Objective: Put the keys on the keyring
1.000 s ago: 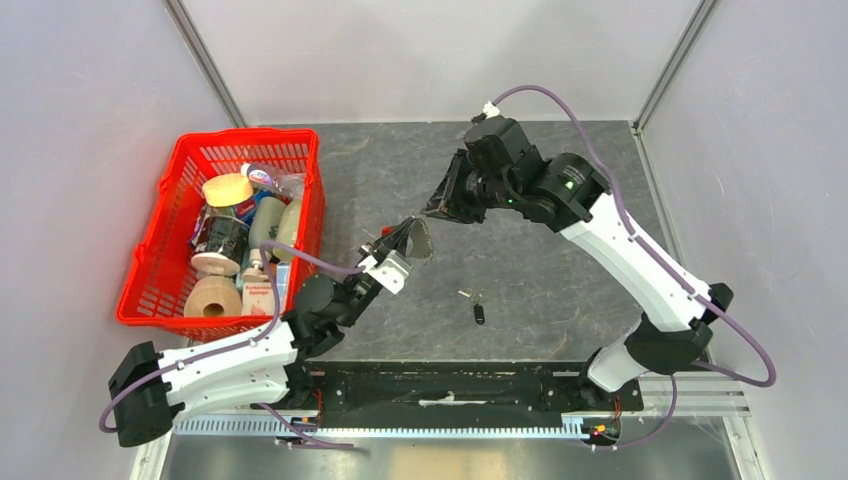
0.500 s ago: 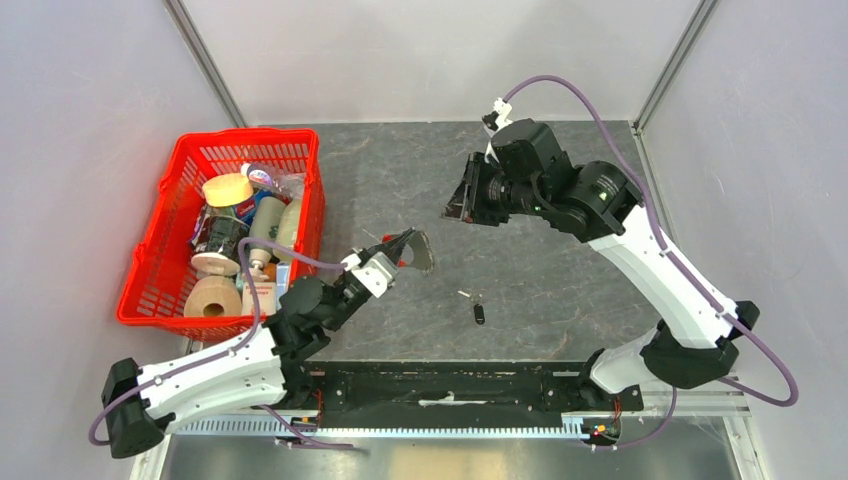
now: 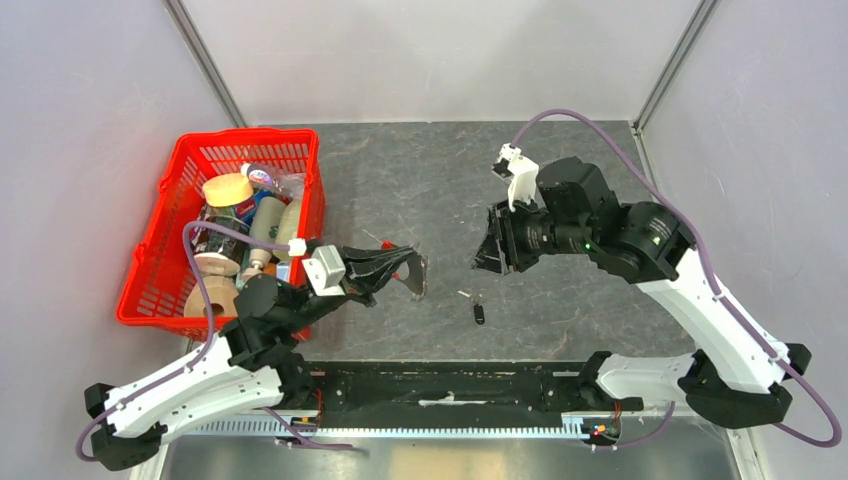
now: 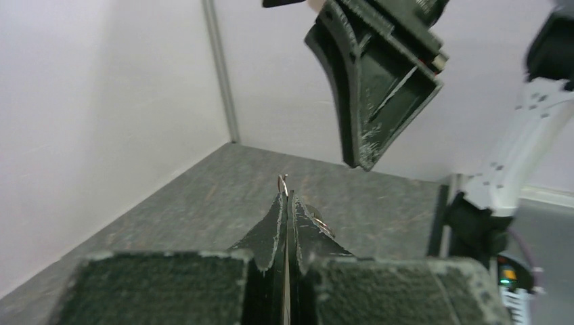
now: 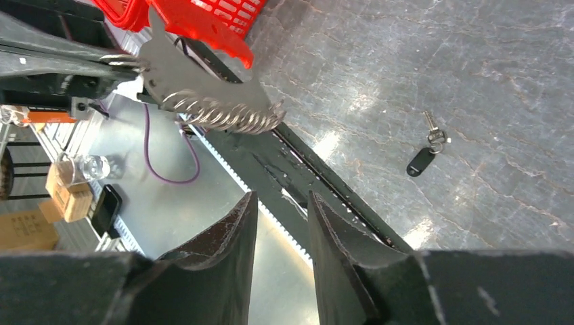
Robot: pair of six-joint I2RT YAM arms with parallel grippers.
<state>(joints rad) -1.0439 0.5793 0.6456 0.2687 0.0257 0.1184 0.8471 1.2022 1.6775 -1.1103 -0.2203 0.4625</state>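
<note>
1. Right gripper [image 3: 492, 252] has its jaws about half apart and empty as it swings back from the keyring [image 3: 415, 272] toward the keys [image 3: 478, 310], which lie on the table [image 3: 420, 180].
2. Left gripper [image 3: 385, 268] stays clamped on the keyring, holding it aloft. Key pickup looks next.

You've got bare table [image 3: 570, 290] from one to four o'clock of the keys [image 3: 477, 308]. At ten o'clock the left gripper [image 3: 393, 268] clamps the keyring [image 3: 413, 272], blocking that side. The right gripper [image 3: 485, 258] hangs at twelve, jaws parted. The red basket [image 3: 160, 262] walls off nine, well apart.
</note>
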